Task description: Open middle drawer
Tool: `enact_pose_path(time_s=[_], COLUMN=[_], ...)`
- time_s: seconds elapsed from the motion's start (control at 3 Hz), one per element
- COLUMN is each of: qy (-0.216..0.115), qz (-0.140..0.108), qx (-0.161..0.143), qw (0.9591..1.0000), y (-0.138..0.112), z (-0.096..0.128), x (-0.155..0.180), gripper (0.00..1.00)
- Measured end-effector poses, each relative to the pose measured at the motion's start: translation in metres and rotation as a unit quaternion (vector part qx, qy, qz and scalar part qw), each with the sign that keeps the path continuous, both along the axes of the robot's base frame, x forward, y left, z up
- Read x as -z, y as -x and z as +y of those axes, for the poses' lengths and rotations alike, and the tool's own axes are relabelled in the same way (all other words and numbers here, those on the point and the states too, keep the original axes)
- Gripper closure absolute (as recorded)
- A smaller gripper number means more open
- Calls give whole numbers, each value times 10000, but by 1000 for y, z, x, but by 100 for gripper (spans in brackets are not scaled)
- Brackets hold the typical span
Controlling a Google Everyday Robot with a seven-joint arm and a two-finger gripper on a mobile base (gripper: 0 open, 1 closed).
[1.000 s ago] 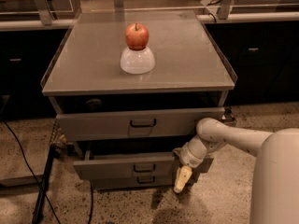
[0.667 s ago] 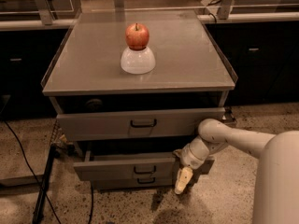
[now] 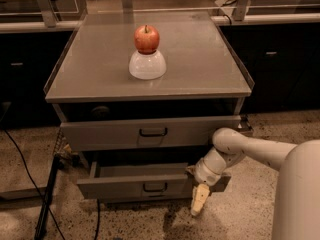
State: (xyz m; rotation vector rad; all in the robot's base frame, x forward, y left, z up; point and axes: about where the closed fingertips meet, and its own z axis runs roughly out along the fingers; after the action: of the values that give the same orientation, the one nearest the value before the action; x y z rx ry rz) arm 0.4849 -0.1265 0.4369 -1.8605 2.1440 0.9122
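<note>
The middle drawer (image 3: 125, 188), grey metal with a small dark loop handle, stands partway out of the cabinet (image 3: 200, 59), its front forward of the upper drawer (image 3: 100, 133) and its shallow tray showing behind. The gripper (image 3: 200, 201) points down at the right end of that drawer's front, just beside or touching its corner; whether it is spread or closed cannot be told. On the cabinet top a red apple (image 3: 146, 39) sits on an upturned white bowl (image 3: 147, 66).

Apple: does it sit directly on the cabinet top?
No: the apple rests on a white bowl, while the gripper hangs low by the middle drawer's right end.
</note>
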Motion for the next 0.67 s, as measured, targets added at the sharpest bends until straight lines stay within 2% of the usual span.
enact_pose_path(time_s=[0.33, 0.67], qy=[149, 453], qz=[390, 583], qx=[-572, -1138], qw=[9975, 9908], y=[35, 58], z=[0, -4], x=[-12, -22], gripper=[0, 0])
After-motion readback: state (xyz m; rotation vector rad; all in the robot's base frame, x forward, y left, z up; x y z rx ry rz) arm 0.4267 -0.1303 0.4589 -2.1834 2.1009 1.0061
